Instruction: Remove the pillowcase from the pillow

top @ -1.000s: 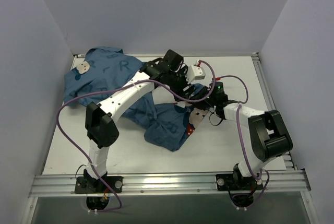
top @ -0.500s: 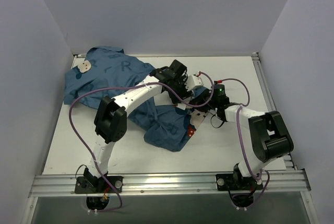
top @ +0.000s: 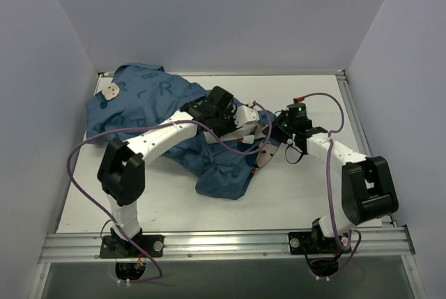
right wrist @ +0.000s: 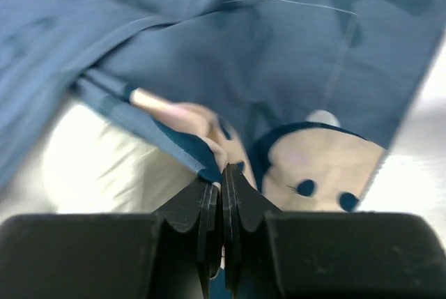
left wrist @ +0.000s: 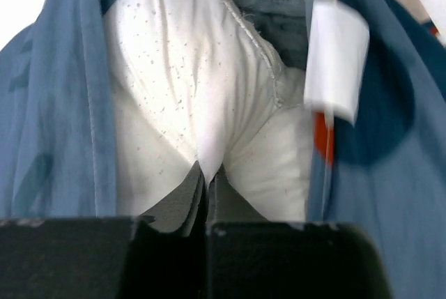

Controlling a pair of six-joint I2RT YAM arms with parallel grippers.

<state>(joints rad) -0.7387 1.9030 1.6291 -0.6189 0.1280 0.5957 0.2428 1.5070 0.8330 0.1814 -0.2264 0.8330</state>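
Observation:
The blue printed pillowcase (top: pixel 150 100) lies bunched from the table's far left to its middle, with the pillow mostly hidden inside it. In the left wrist view the white pillow (left wrist: pixel 209 90) bulges out of the case's opening, and my left gripper (left wrist: pixel 209 172) is shut on a pinched fold of it. A white tag (left wrist: pixel 336 58) hangs at the right of that view. My right gripper (right wrist: pixel 223 172) is shut on the hem of the pillowcase (right wrist: pixel 279 48), beside a beige mouse face (right wrist: pixel 327 166). The two grippers meet near the table's middle, at the opening.
White tabletop (top: pixel 306 194) stretches out to the right and in front of the fabric. Grey walls close in the left, back and right sides. A metal rail (top: pixel 223 243) runs along the near edge. Purple cables (top: pixel 77 166) loop off both arms.
My left gripper has dropped down and left into the case's opening and closed on the pillow. My right arm has shifted back and to the right, still holding the case's hem.

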